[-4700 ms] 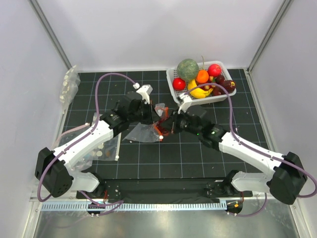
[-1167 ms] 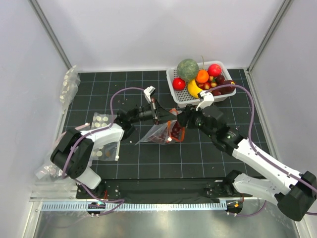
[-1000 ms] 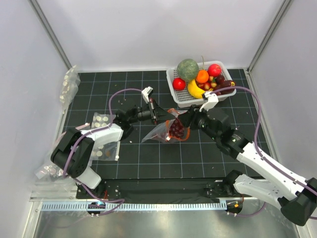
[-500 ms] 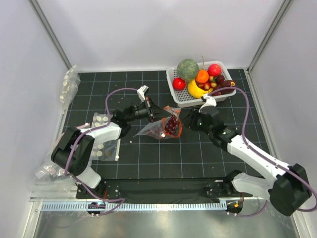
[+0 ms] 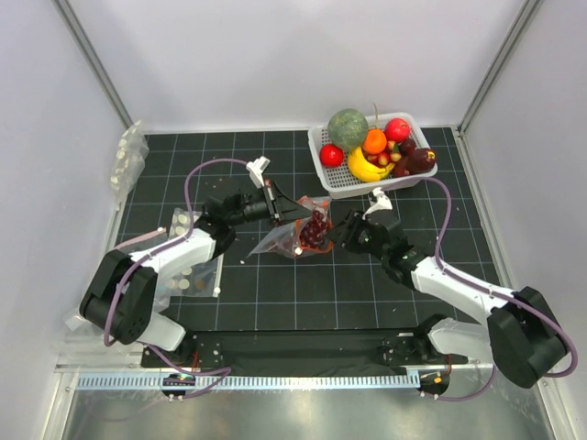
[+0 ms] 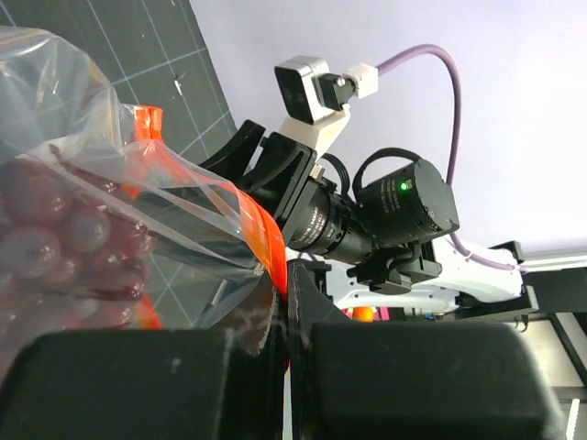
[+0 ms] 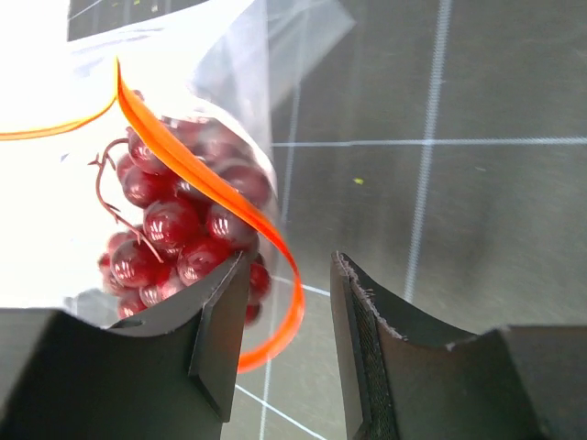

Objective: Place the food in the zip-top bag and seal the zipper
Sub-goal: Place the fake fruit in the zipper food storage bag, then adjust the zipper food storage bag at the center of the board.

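**A:** Over the last second the zip-top bag has slid a little toward nine o'clock with the left pincer. The right arm has lowered its pincer toward the worktop.

**B:** Who holds the bag?

**A:** The left pincer does, pressed together on the mouth edge right at the zipper. The bag hangs tilted from that pinch. Its belly seems to rest on the worktop near the middle, with the fruit basket off at one o'clock.

**B:** And the food?

**A:** A grape bunch sits inside, crowded up against the open mouth.

**B:** What about the right pincer?

**A:** The right pincer is spread and pinching nothing, at the bag's three o'clock side. The orange strip loops loosely across its gap.

**B:** How will the bag handle?

**A:** I'd say the film is thin, slack and slippery. The grapes give it its only weight, and they would likely roll out if the mouth dips. The strip looks like the stiffest part, so that is where to take hold. I'd pinch it close beside the left pincer's grip and run along it toward the free end. The grapes should stay below the seal line, or they could get caught in it.
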Controlling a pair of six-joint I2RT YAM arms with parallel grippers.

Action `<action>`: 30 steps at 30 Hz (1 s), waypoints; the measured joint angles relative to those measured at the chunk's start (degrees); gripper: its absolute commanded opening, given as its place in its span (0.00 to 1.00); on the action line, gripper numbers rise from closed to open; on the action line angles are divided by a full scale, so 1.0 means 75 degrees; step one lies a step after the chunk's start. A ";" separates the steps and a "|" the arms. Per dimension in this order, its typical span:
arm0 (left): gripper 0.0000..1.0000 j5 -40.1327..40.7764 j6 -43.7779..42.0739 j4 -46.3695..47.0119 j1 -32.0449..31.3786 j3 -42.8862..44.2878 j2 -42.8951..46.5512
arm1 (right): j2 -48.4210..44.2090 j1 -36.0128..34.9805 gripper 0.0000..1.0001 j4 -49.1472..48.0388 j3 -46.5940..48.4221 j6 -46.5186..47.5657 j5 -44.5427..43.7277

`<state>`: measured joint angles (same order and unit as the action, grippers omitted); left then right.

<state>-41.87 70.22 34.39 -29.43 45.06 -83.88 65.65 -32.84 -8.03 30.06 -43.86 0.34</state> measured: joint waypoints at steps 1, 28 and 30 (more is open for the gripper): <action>0.00 0.0020 -0.0047 -0.0055 0.0000 0.0000 0.0032 | 0.0108 0.0000 0.47 -0.0166 0.0000 -0.0038 0.0082; 0.00 0.0708 -0.1408 -0.2200 0.0026 0.0172 0.0746 | 0.0801 -0.0318 0.01 0.0300 0.0504 -0.0326 0.0446; 0.00 0.0935 -0.1705 -0.2859 0.0029 0.0373 0.0863 | 0.0656 -0.0379 0.01 0.1332 0.1332 0.0085 -0.0006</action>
<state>-34.85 57.43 12.95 -29.21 47.86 -77.41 70.57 -35.68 1.96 40.05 -43.22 0.30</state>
